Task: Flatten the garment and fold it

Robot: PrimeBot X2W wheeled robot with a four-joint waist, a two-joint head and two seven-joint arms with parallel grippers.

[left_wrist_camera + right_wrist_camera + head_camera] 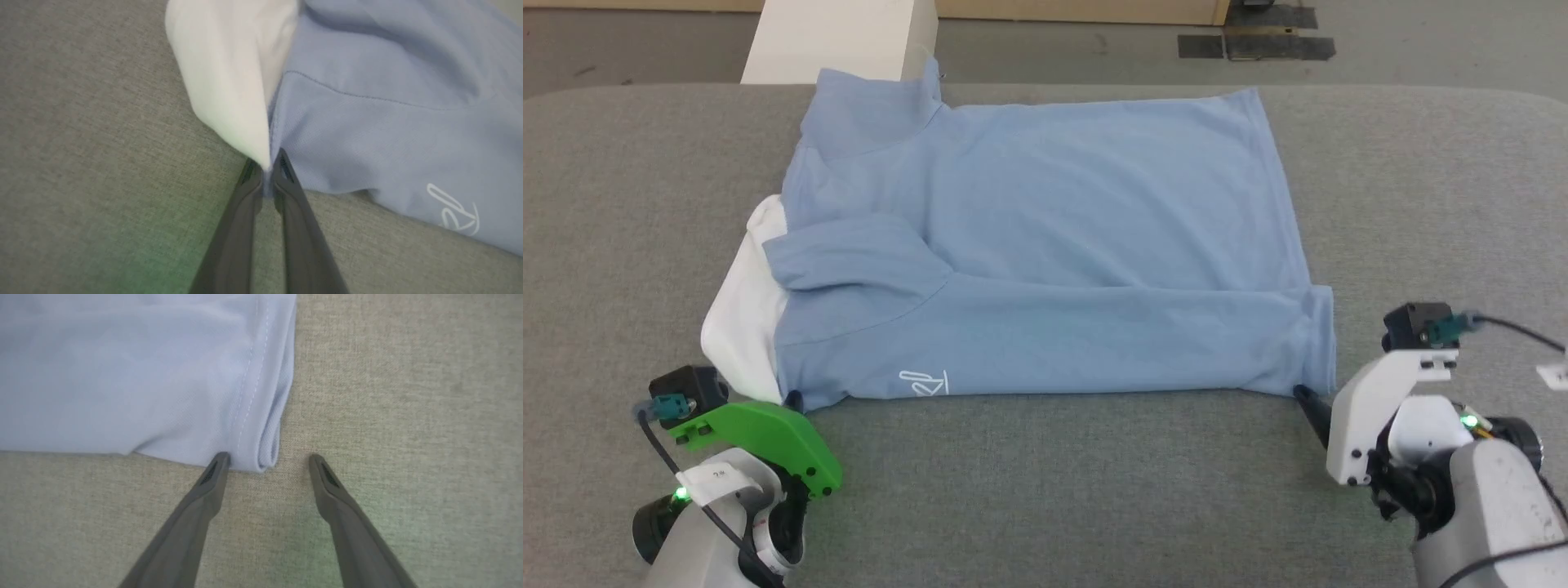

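The garment [1045, 245], a light blue shirt with a white collar part at its left end and a white script logo [925, 383] near the front edge, lies partly folded on the grey table. My left gripper [792, 400] is at the garment's near left corner, and in the left wrist view the left gripper [267, 171] is shut on the corner where white and blue cloth meet [267, 155]. My right gripper [1303, 396] is at the near right corner; in the right wrist view the right gripper [267, 461] stands open, its fingers straddling the folded hem corner [261, 457].
A grey cloth-covered table [1045, 490] carries everything, with bare surface in front of and beside the garment. A white block [841, 41] stands behind the table's far edge at the left. Grey floor with dark tape patches [1258, 41] lies beyond.
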